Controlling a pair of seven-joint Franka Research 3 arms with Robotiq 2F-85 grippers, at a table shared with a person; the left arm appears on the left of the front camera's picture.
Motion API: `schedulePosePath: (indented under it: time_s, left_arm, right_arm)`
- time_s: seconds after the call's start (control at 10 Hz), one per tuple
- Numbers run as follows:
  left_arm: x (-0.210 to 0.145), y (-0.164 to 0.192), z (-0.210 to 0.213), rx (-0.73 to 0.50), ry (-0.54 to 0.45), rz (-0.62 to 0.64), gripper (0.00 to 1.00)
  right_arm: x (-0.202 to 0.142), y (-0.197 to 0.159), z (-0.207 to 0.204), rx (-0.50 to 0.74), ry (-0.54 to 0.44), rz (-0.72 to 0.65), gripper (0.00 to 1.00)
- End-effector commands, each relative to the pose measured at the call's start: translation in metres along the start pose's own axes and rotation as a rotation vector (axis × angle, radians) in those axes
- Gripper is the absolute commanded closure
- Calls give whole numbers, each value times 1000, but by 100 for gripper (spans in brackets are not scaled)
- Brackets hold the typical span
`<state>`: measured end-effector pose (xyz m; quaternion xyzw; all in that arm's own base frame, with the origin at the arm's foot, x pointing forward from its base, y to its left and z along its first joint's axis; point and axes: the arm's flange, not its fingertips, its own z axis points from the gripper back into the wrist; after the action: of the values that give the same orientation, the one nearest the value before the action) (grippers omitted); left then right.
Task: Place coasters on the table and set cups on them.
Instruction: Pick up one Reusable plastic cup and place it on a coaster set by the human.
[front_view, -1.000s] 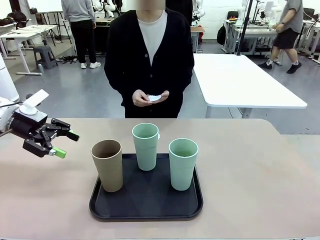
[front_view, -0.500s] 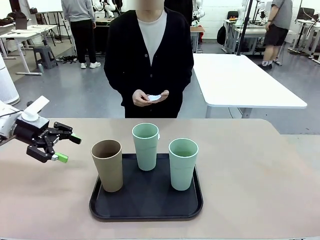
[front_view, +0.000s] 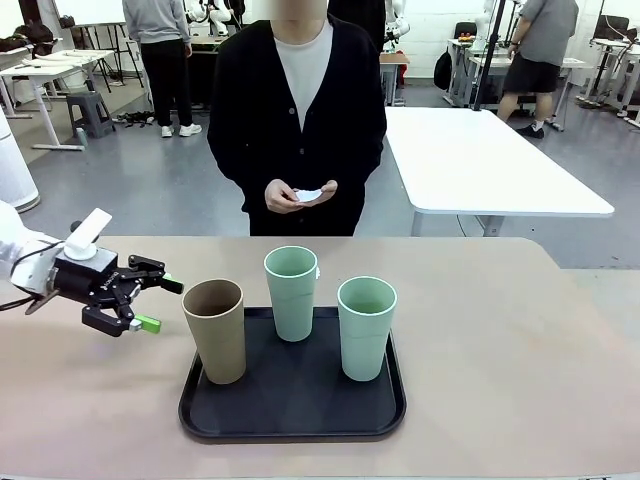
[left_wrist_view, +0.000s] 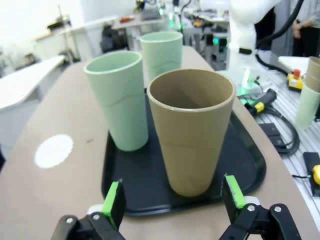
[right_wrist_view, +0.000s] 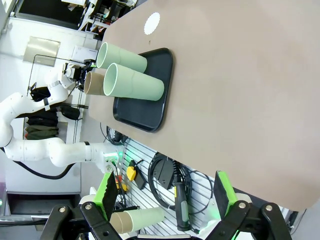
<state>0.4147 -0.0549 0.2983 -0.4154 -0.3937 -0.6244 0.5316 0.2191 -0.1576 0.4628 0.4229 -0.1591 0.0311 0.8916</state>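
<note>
Three cups stand upright on a black tray (front_view: 290, 415) on the beige table (front_view: 500, 330): a tan cup (front_view: 215, 330) at the left, a mint cup (front_view: 291, 293) behind the middle, another mint cup (front_view: 366, 328) at the right. My left gripper (front_view: 161, 305) hovers open just left of the tan cup, fingers pointing at it. In the left wrist view the tan cup (left_wrist_view: 192, 130) stands close ahead of the open left gripper (left_wrist_view: 173, 197). One white coaster (left_wrist_view: 53, 150) lies on the table beyond the tray. My right gripper (right_wrist_view: 164, 192) is open and holds nothing, off the table's edge. The person holds white coasters (front_view: 308, 194) in both hands.
The person stands at the far side of the table. A white rectangular table (front_view: 480, 160) stands behind at the right. Cables and spare cups (right_wrist_view: 137, 220) lie below the table's edge on the robot's side. Bare tabletop stretches right of the tray.
My left gripper has moved right and slightly down, closer to the tan cup, still open. The cups, the tray and the person's hands have not moved.
</note>
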Motion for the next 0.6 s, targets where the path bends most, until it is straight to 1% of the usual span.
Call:
schedulePosePath:
  time_s: [0.0, 0.2, 0.5]
  left_arm:
    - [-9, 2, -14, -5, -41, -23, 0]
    - [-13, 4, -29, -44, -53, -11, 0]
    - [-17, 5, -53, -124, -104, -50, 0]
  right_arm:
    - [1, -1, 0, 22, -6, 14, 0]
    - [1, -1, 0, 22, -6, 14, 0]
    - [1, -1, 0, 22, -6, 14, 0]
